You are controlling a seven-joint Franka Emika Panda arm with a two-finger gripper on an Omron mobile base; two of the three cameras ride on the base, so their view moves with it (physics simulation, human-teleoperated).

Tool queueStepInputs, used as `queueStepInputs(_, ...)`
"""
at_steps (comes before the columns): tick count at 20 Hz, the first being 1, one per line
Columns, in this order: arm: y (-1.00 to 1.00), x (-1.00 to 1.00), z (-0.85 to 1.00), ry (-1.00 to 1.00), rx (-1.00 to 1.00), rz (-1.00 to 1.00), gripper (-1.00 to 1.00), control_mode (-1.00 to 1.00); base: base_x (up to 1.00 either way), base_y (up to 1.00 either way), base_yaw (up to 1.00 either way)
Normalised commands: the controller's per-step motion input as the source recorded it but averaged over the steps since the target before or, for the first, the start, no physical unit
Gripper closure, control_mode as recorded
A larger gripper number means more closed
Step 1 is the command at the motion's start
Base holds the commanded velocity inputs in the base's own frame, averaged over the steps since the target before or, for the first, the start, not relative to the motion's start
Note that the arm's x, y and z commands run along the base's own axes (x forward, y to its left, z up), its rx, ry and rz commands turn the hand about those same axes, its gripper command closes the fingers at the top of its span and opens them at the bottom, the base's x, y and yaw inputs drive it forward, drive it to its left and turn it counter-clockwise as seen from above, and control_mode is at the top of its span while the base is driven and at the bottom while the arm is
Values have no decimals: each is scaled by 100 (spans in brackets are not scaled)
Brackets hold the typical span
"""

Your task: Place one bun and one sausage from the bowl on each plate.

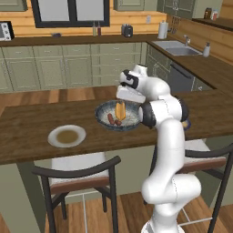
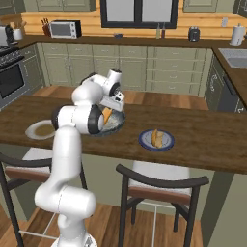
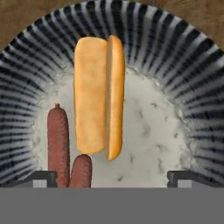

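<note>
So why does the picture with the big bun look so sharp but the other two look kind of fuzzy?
In the hand view the split golden bun and two reddish-brown sausages lie close to the camera, so they look large and crisp. In the left base view the dark blue-grey bowl is small and soft-edged. In the right base view the white arm hides most of that bowl, and nothing glares.
</note>
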Motion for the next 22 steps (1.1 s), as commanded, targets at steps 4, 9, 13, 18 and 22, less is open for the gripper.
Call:
queueStepInputs(4,0,5,-42,-33,0,15,-100,-100,0,0,0)
queueStepInputs(9,4,4,-29,-13,0,5,-100,-100,0,0,0)
queueStepInputs(13,7,13,-16,-9,0,3,-100,-100,0,0,0)
queueStepInputs(18,5,35,-12,-2,0,3,-100,-100,0,0,0)
queueStepInputs(22,0,41,-8,0,0,2,-100,-100,0,0,0)
